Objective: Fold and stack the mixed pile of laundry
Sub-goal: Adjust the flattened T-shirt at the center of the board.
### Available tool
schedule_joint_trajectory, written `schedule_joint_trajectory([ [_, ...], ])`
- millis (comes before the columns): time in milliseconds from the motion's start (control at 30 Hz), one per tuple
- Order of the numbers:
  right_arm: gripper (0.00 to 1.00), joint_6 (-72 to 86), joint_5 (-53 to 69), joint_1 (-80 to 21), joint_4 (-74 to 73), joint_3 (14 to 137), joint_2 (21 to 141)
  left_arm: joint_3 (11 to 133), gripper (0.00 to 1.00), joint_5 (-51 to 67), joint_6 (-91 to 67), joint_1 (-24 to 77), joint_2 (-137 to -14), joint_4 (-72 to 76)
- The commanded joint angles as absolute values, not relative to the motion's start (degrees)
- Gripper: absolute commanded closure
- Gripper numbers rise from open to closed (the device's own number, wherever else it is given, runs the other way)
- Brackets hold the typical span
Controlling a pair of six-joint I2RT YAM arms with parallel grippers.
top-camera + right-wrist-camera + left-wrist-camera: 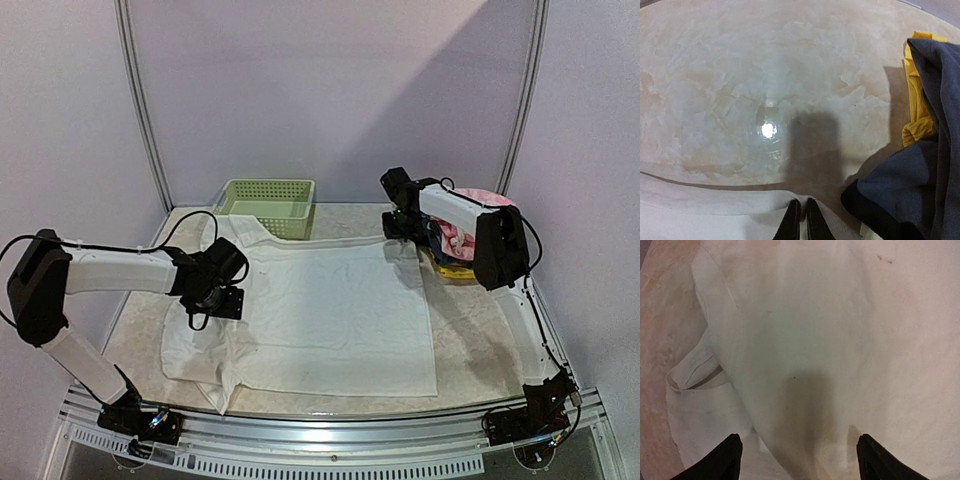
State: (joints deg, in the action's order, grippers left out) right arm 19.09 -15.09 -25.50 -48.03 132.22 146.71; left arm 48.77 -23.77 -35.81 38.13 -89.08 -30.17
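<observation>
My left fingers [725, 460] are spread wide over the white piece [330, 320], which lies flat across the middle of the worktop [740, 75]; only the left wrist view shows its sleeve hem [695, 372] up close. My right fingers [792, 222] are pressed together at its far right corner, just beside the dark blue and yellow clothes [900, 200]. Only the top view catches the pink piece [490, 194], at that stack by the worktop's right edge and partly behind my right arm.

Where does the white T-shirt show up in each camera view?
Top external: the white T-shirt lies spread across the middle.
Left wrist: it fills most of the picture, one sleeve at left.
Right wrist: only a strip along the bottom left edge.
Shared landmark: the marbled tabletop, bare beside the shirt in every view.
</observation>
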Motion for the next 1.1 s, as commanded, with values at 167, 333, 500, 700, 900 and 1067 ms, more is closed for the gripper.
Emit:
schedule_joint_trajectory([
  [167,0.7,18.03,-13.65,-25.32,-43.56,137.38,149.72,44.74,0.03,-30.89,-42.21,39.02,-80.24,-36.57],
  [333,0.54,18.15,-9.52,-25.42,-41.93,139.57,148.99,44.26,0.0,-32.97,-45.2,39.02,-77.36,-41.98],
  [500,0.49,16.9,-5.21,-26.98,-40.28,138.83,144.7,43.95,0.0,-31.52,-47.67,39.83,-74.93,-47.43],
  [700,0.45,15.05,-0.66,-29.21,-33.48,124.08,133.04,44.91,0.09,-27.2,-47.52,43.82,-72.58,-55.61],
  [900,0.44,17.18,5.23,-29.9,-24.03,103.25,120.16,44.91,0.13,-24.09,-50.21,50.07,-73.41,-60.6],
  [1067,0.42,18.4,11.01,-31.57,-17.09,91.38,112.88,41.8,0.21,-26.41,-55.03,51.41,-73.45,-60.68],
])
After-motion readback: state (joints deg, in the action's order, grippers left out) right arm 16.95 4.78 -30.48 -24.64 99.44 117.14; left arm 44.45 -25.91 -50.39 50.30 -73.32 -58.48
